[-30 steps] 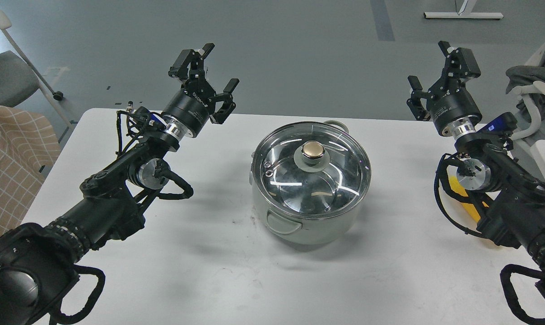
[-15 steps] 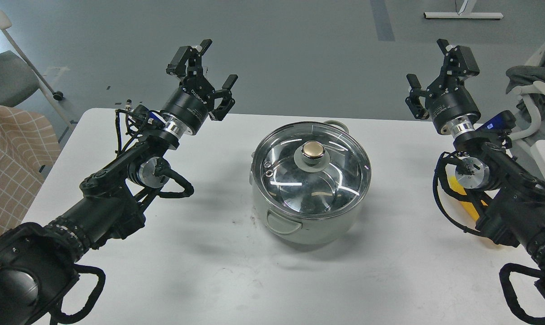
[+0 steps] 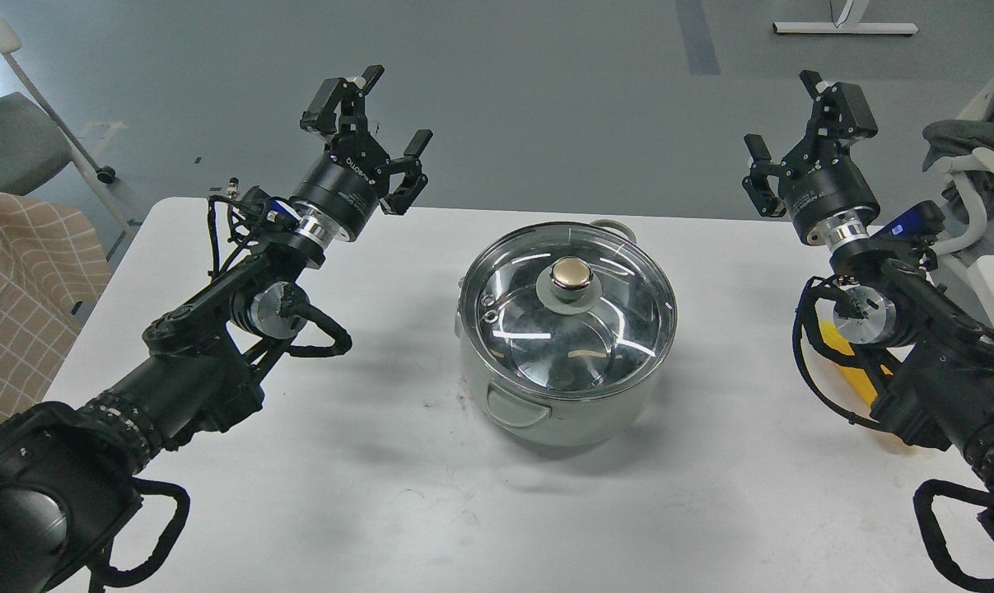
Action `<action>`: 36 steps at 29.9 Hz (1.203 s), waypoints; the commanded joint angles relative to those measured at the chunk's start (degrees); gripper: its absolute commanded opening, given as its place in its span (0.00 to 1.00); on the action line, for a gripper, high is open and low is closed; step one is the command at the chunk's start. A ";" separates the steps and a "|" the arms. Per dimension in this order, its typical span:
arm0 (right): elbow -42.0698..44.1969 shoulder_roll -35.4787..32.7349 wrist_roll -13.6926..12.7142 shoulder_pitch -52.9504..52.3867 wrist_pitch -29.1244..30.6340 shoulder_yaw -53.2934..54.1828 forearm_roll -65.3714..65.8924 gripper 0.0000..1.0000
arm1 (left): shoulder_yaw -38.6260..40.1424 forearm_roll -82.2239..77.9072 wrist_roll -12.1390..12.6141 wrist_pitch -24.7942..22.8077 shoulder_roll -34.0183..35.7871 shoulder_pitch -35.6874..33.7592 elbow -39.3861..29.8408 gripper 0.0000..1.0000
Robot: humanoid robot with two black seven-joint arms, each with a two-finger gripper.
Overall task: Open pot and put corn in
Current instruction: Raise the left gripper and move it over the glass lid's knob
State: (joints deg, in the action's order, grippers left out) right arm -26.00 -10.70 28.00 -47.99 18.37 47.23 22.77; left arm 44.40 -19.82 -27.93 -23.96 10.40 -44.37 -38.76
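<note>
Matt pale grey-green pot (image 3: 546, 412) w/ shiny steel rim; clear glossy glass lid (image 3: 568, 317), polished gold knob (image 3: 571, 273). Smooth matt white table (image 3: 398, 494). Checked beige cloth (image 3: 19, 305) at left.

One pot (image 3: 564, 395) stands on the bench (image 3: 381, 494), with one glass lid (image 3: 568, 317) bearing one gold knob (image 3: 572, 274). One yellow corn (image 3: 852, 372) shows. Two hands: left hand (image 3: 374, 115), right hand (image 3: 795, 119).
</note>
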 commanded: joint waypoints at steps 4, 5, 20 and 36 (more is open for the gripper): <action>-0.36 -3.18 0.00 0.17 -0.09 -0.12 -0.09 1.00 | -2.65 -8.80 -0.07 -0.03 3.30 -7.03 -1.58 0.98; -0.45 -3.45 0.00 0.17 -0.09 -0.12 -0.09 1.00 | -2.83 -10.57 -0.07 0.05 3.75 -7.74 -2.37 0.98; -3.44 -8.02 0.00 2.55 -0.09 -0.21 -0.09 1.00 | -2.92 -68.19 -0.07 11.73 13.95 -8.98 -34.18 0.97; -5.55 -9.43 0.00 5.09 -0.44 -0.12 -0.09 1.00 | -16.98 -105.18 -0.07 20.27 9.55 -8.54 -32.44 0.97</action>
State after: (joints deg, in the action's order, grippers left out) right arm -31.32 -20.07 28.00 -43.04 17.96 47.11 22.67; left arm 28.87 -124.55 -28.02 -3.85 21.46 -52.98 -72.73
